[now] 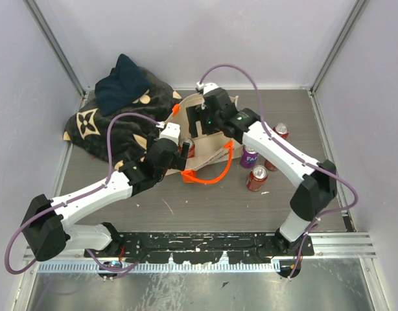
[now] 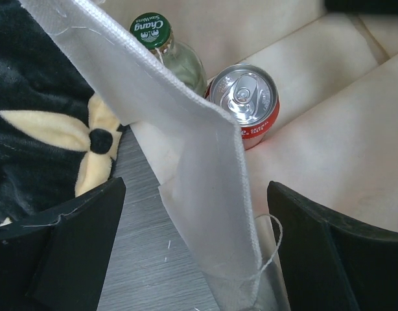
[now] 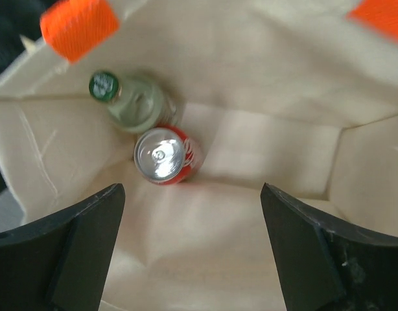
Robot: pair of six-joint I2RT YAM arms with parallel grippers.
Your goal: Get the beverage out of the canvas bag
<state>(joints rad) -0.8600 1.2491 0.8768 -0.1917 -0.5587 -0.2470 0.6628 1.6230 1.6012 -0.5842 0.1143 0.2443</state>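
The cream canvas bag (image 1: 210,157) stands open at mid table, its orange handle (image 1: 212,176) lying toward me. Inside it, the right wrist view shows a red can (image 3: 164,155) and a glass bottle with a green cap (image 3: 123,100) standing side by side in the far left corner. My right gripper (image 3: 192,253) is open and empty above the bag's mouth (image 1: 202,120). My left gripper (image 2: 196,253) is open, its jaws either side of the bag's left wall (image 2: 205,188) without closing on it. The can (image 2: 245,103) and bottle (image 2: 165,46) lie just beyond.
A dark patterned blanket (image 1: 115,126) with a dark blue cloth (image 1: 121,84) on it lies left of the bag. A purple can (image 1: 249,157) and red cans (image 1: 257,178) (image 1: 280,131) stand on the table right of the bag. Enclosure walls surround the table.
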